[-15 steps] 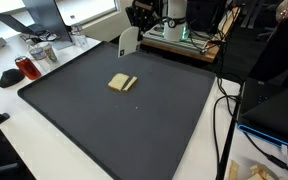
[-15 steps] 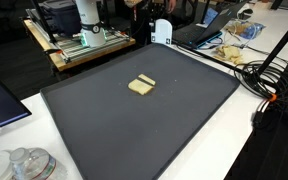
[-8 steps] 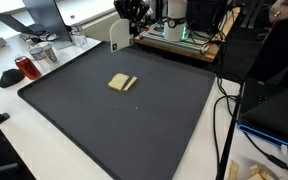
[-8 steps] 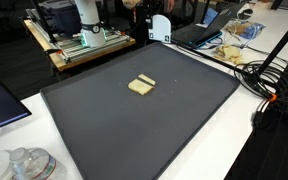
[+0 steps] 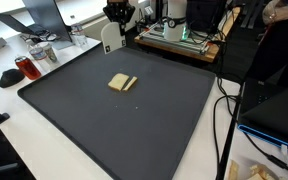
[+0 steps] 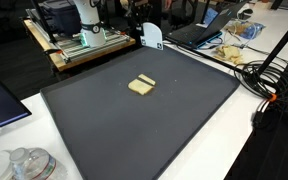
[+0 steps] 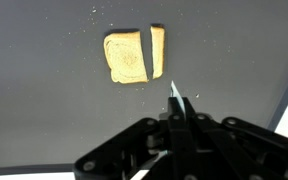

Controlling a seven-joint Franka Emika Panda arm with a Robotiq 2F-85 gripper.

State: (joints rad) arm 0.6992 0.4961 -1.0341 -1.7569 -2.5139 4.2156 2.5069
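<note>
Carrying looks to us like the step in hand: the black two-fingered gripper (image 5: 117, 12), at the top of the frame left of centre, is clamped on a white flat plastic tool (image 5: 111, 38) that hangs below it near the far edge of the dark grey mat (image 5: 104, 130). The pale tan square toast slice (image 5: 118, 83) and its thin cut-off strip (image 7: 157, 52) lie just beside each other mid-mat, well apart from the tool. We judge the next move calls for a firm hold and room from the clutter behind. In the wrist view only a white sliver shows between the fingers, so we cannot tell blade from scraper; the lower frame edge cuts the gripper
</note>
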